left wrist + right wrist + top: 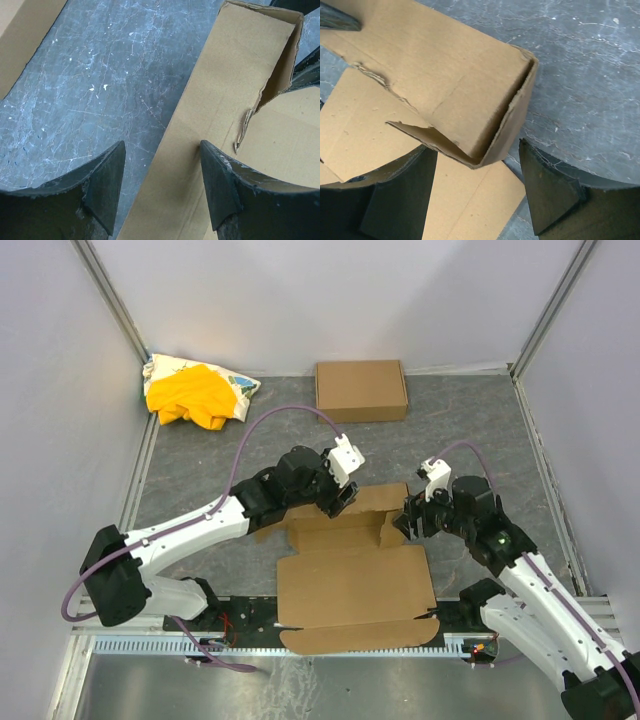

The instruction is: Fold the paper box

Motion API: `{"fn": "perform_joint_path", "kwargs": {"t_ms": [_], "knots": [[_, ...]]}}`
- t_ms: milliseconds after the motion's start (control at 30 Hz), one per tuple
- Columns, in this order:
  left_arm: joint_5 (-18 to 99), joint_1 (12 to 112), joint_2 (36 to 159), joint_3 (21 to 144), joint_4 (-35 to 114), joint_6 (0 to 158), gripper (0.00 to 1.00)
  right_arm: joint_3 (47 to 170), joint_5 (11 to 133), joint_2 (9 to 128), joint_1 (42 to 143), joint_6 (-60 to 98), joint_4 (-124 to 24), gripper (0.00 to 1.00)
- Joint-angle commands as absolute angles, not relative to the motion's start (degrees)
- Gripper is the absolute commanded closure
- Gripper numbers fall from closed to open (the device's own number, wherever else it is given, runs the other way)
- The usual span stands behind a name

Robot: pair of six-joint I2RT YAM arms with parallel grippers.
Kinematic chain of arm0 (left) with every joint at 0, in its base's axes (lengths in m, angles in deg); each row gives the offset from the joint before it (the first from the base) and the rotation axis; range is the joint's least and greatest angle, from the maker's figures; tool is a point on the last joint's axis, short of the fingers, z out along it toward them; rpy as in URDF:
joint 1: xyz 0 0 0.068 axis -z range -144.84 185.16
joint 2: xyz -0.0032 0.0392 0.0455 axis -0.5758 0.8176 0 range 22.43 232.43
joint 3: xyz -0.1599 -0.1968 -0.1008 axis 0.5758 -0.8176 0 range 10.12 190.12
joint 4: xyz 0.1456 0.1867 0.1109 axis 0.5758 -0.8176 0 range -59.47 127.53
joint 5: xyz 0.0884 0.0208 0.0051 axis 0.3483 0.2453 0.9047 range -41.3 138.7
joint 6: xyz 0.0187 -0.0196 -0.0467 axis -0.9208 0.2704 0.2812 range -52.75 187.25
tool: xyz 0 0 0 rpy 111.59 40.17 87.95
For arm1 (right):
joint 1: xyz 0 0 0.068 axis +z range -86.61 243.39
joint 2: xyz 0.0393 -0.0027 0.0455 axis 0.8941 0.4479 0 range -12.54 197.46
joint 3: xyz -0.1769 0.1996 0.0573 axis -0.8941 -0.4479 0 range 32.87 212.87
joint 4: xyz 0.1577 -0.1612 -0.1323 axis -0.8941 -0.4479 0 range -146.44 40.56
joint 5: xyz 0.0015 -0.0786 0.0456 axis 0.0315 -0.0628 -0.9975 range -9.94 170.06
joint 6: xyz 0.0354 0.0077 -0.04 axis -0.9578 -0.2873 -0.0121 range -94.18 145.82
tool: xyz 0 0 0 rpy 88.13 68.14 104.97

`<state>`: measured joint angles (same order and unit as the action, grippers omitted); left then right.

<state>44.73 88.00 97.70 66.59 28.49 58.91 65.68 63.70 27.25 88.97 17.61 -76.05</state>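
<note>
Paper box (355, 580) half-formed at the middle of the near edge of the bench (470, 430), both arms at its raised far wall
Its broad flat panel lies toward the near edge; the far wall stands creased up. The left gripper (340, 498) sits at the wall's left part, jaws wide apart and clasping nothing, one finger (220, 180) over the cardboard. The right gripper (408, 522) straddles the wall's right corner, jaws likewise wide, not pinching it. A second flat carton (360, 390) rests at the far edge, a yellow cloth bundle (195, 395) in the far left corner

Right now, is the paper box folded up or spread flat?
Mostly spread: the paper box has its near panel flat; only the far wall stands, doubled at one corner.
</note>
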Motion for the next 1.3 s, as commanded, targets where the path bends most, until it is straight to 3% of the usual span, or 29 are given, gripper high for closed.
{"fn": "perform_joint_path", "kwargs": {"t_ms": [0,433,833,1267], "knots": [[42.6,87.9,98.8,68.3,26.5,60.6,0.31,65.0,59.3,26.4,88.8,16.8,-70.8,0.26],[42.6,87.1,98.8,72.8,26.1,61.3,0.27,63.2,60.6,24.5,89.0,15.7,-69.3,0.27],[41.7,86.4,100.3,72.8,27.1,62.3,0.28,58.7,63.8,22.7,89.0,11.7,-63.3,0.40],[42.3,85.4,100.2,75.7,26.5,63.1,0.26,57.8,64.9,19.5,89.0,11.1,-63.5,0.37]]}}
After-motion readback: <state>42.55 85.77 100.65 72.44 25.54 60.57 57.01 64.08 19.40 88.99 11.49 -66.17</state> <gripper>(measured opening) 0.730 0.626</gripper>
